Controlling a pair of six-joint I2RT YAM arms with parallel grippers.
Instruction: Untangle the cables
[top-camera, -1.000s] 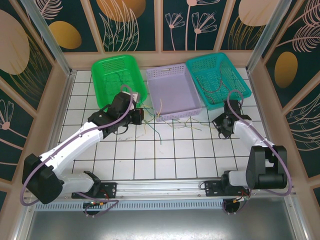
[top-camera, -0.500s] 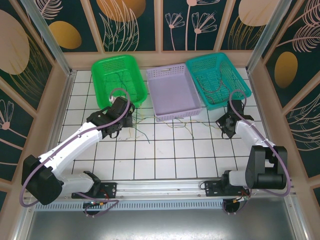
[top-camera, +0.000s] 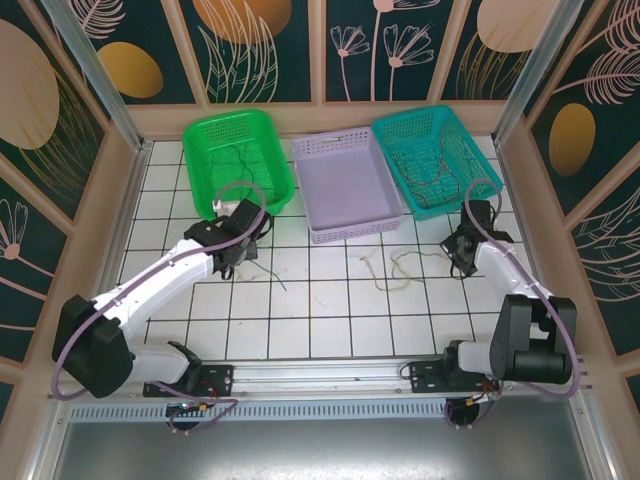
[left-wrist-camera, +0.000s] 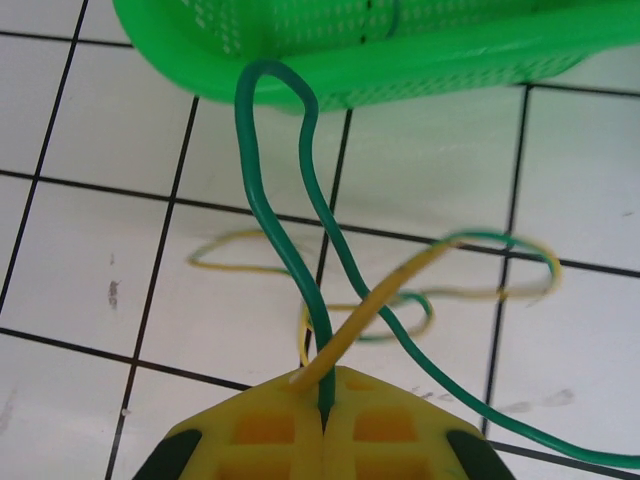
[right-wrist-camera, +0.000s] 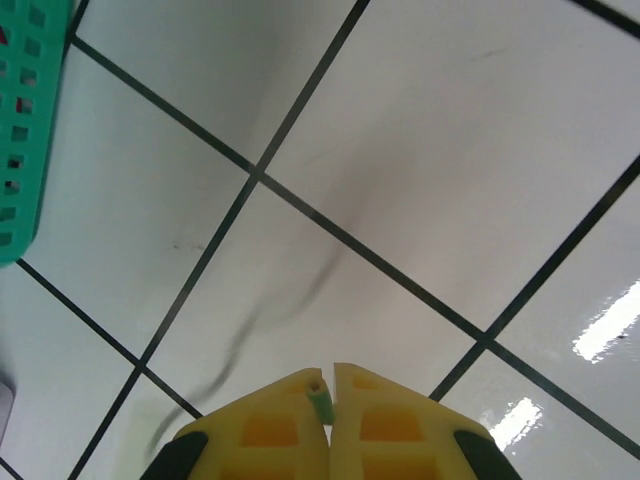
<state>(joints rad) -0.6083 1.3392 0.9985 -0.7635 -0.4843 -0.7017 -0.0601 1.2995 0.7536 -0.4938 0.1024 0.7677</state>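
The left fingers (top-camera: 250, 238) are on the left side of the white tiled bench (top-camera: 330, 310), just near the green basket (top-camera: 240, 160). In the left wrist view they (left-wrist-camera: 335, 425) are closed tight on two cables. One is a green cable (left-wrist-camera: 262, 190). It goes up from the fingers, bends over right at the edge of the green basket (left-wrist-camera: 450, 55), and comes back down to the right. The other is a yellow cable (left-wrist-camera: 385, 295). It leans to the right and crosses over the green one. Some thin cables lie on the tiles under them, but they look blurry.

The right fingers (top-camera: 460, 258) are on the right side of the bench, near the teal basket (top-camera: 435, 160). In the right wrist view they (right-wrist-camera: 345, 420) are closed too, and a tiny green cable tip (right-wrist-camera: 318, 395) pokes out between them. A corner of the teal basket (right-wrist-camera: 20, 120) is at the left edge.

More pale yellow cables (top-camera: 400, 270) lie in loose curls on the tiles in the middle, near the lilac basket (top-camera: 345, 185). A few thin cables are inside the green basket and the teal basket.
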